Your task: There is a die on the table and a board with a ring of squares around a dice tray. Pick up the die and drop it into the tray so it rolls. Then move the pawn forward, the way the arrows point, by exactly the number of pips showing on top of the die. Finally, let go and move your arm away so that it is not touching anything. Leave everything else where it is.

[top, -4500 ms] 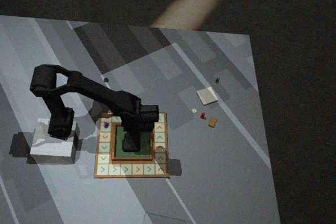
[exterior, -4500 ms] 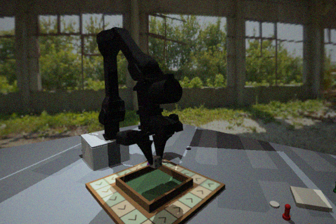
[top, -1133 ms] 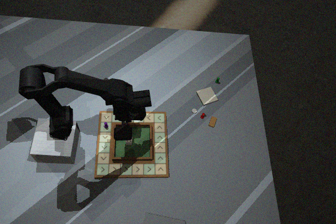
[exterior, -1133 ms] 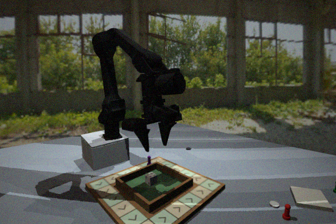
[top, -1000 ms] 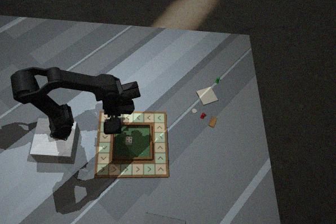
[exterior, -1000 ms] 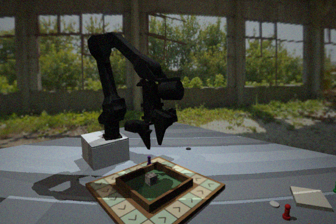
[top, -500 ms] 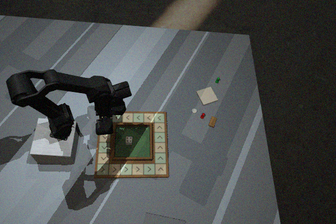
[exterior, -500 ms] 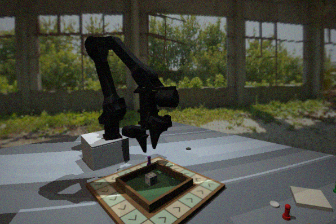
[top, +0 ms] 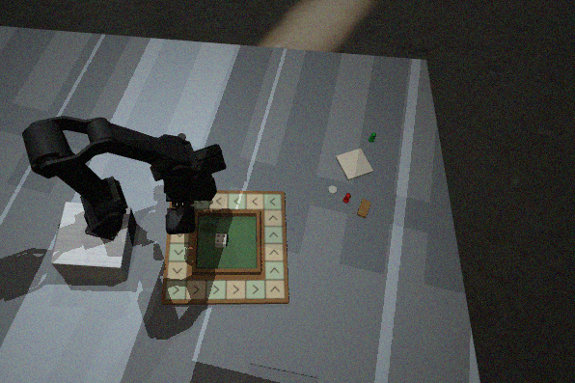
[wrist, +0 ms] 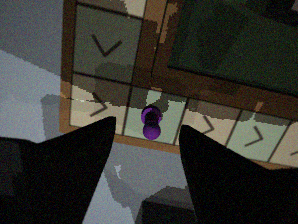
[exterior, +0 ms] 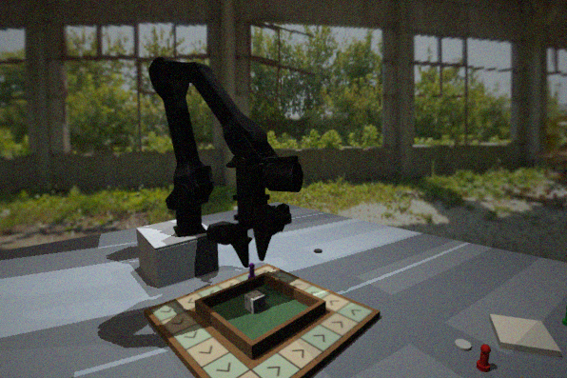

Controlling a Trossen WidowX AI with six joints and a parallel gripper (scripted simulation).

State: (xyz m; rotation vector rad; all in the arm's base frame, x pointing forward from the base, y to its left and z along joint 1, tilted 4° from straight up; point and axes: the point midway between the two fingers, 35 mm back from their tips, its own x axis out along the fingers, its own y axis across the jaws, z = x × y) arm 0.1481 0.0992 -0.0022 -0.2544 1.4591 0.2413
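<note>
The parallel-jaw gripper (top: 180, 231) (exterior: 254, 263) (wrist: 148, 127), fingers apart and empty, is positioned above the upright purple pawn (exterior: 251, 270) (wrist: 151, 123) on the board's (top: 287, 259) (exterior: 376, 314) (wrist: 65, 100) left side; the die (top: 221, 239) (exterior: 255, 301) rests inside the dice tray (top: 260, 245) (exterior: 252, 348) (wrist: 160, 75).

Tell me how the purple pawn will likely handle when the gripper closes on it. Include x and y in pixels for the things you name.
The purple pawn (exterior: 251, 270) (wrist: 151, 125) looks small and slim with a rounded head, so it is probably light and might slip if pinched too high. It stands upright on a narrow base, so an off-center nudge from the gripper (exterior: 254, 264) (wrist: 148, 124) could well tip it over.
</note>
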